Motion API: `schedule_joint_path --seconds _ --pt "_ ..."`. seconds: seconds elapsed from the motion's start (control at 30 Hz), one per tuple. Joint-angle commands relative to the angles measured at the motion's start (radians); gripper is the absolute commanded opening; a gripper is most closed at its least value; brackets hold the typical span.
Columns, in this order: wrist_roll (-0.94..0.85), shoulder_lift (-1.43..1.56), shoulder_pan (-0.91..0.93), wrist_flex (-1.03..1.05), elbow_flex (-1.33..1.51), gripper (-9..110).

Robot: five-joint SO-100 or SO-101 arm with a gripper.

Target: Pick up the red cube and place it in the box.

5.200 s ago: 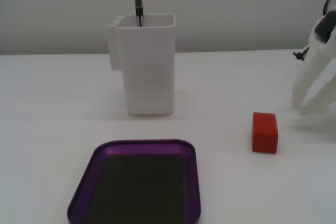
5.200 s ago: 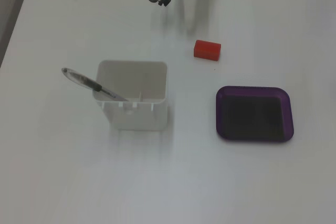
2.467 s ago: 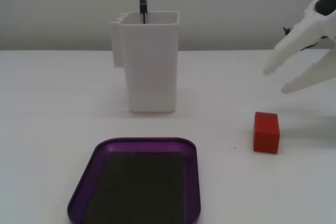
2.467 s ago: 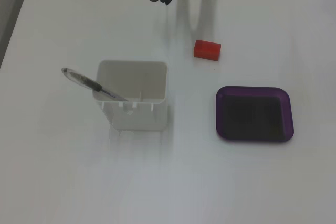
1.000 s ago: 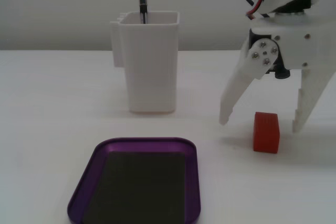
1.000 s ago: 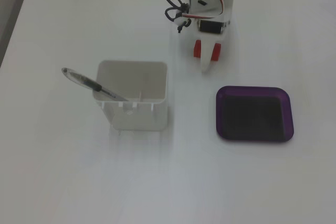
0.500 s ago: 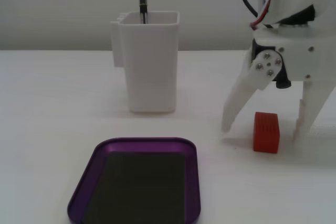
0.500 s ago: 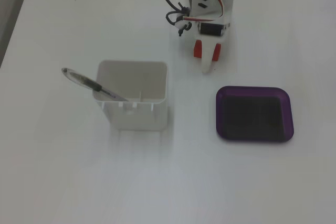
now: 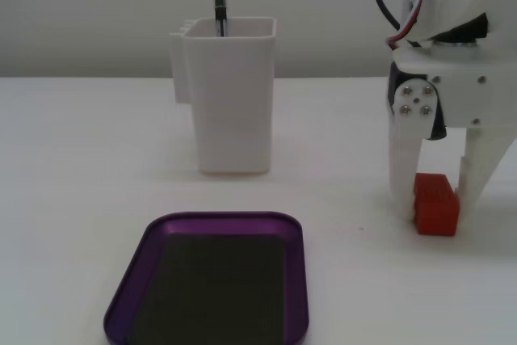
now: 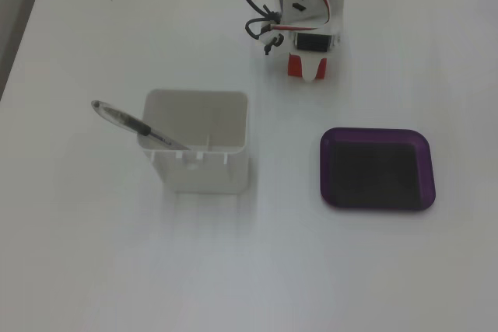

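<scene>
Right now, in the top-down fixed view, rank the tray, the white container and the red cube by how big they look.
1. White container and purple tray: similar footprints, too close to rank.
2. Red cube: clearly smallest, partly hidden by the claw.

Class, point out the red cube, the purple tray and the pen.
red cube (image 9: 437,208), a fixed view, front face.
purple tray (image 10: 377,134), a fixed view, far rim.
pen (image 10: 132,124), a fixed view, middle of barrel.
</scene>
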Motion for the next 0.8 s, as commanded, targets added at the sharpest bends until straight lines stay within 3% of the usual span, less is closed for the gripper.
schedule_joint_path --seconds 0.0,0.33,0.5,0.77 --pt "-0.034 0.034 -0.012 0.078 -0.095 -1" --pt "-0.176 0.149 -0.149 0.373 -0.664 -1" --pt "-0.227 0.140 -0.276 0.347 -0.739 -1" --pt "-0.216 -0.144 -0.285 0.189 -0.767 -1"
